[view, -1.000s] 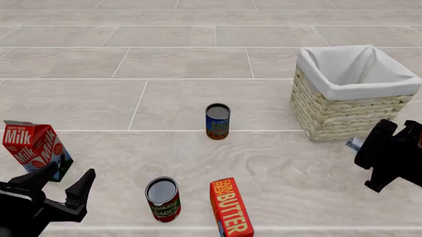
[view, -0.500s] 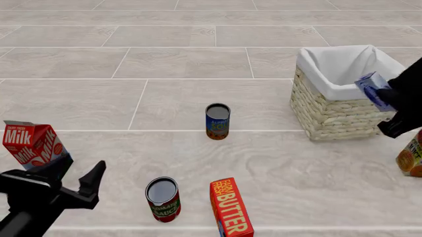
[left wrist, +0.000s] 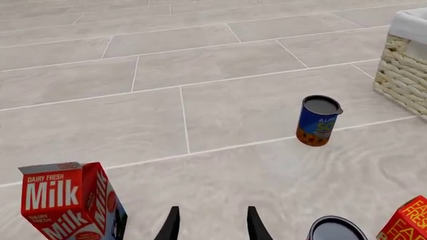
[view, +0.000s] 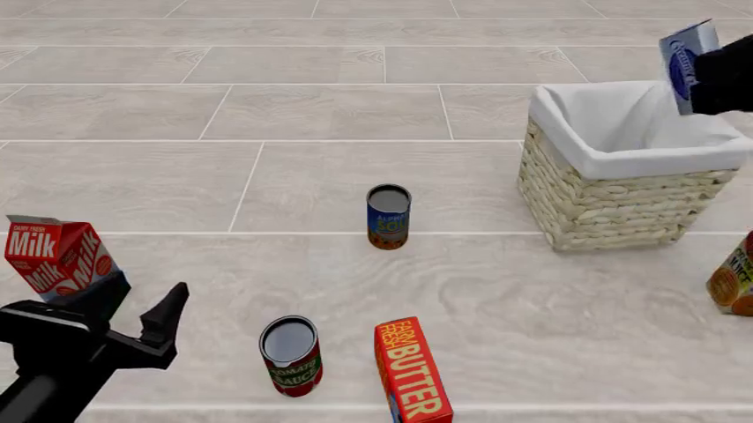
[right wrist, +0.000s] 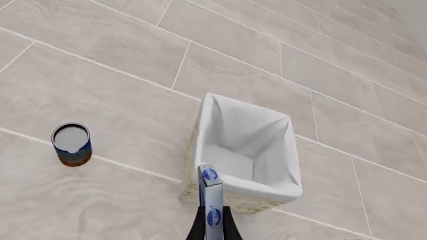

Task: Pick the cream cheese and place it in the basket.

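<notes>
The cream cheese [view: 689, 62] is a small pale-blue box with a blue oval label. My right gripper [view: 697, 77] is shut on it and holds it in the air above the far right side of the basket [view: 612, 207]. In the right wrist view the cream cheese [right wrist: 211, 200] stands on edge between the fingers, with the basket [right wrist: 250, 187] below it and its white liner empty. My left gripper [view: 132, 310] is open and empty at the near left, beside the milk carton [view: 62, 264]. Its fingertips [left wrist: 171, 227] show in the left wrist view.
A blue can [view: 389, 216] stands mid-table, a tomato sauce can [view: 291, 354] and a red-orange butter box [view: 412, 370] near the front. An orange carton [view: 734, 278] sits at the right edge. The left wrist view shows the milk carton [left wrist: 67, 200], the blue can [left wrist: 319, 120] and the basket's corner [left wrist: 403, 75].
My right gripper has risen with the cream cheese from in front of the basket to above its far right rim. The left arm has barely moved.
</notes>
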